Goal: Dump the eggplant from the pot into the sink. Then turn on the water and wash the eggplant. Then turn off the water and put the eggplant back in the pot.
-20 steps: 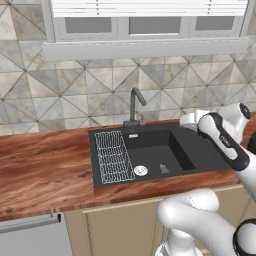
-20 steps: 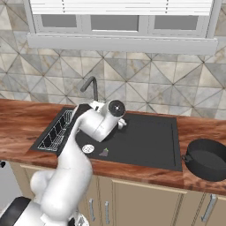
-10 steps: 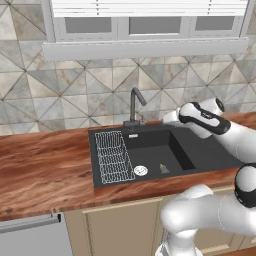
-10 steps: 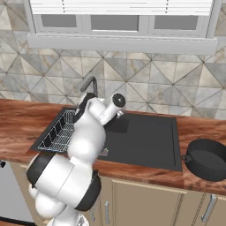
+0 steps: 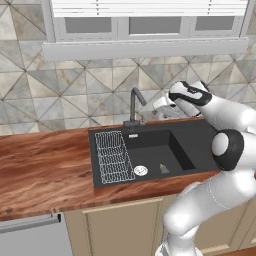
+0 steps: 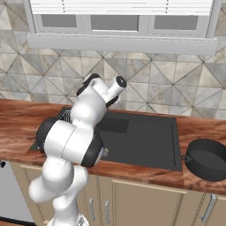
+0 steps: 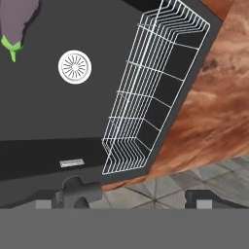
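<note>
Eggplant's dumped, tap is next

The eggplant (image 5: pixel 163 168) is lying on the floor of the sink (image 5: pixel 200 137) just beside the white drain (image 5: pixel 140 170), and the pot (image 6: pixel 208 159) sits empty-looking on the counter (image 5: pixel 45 170) off to the right, so the dumping part looks done. The hand (image 5: pixel 165 106) is up by the faucet (image 5: pixel 134 105), fingers spread wide and holding nothing. No water running that I can see, so washing, shutting the tap and putting it back in the pot are all left.
</note>
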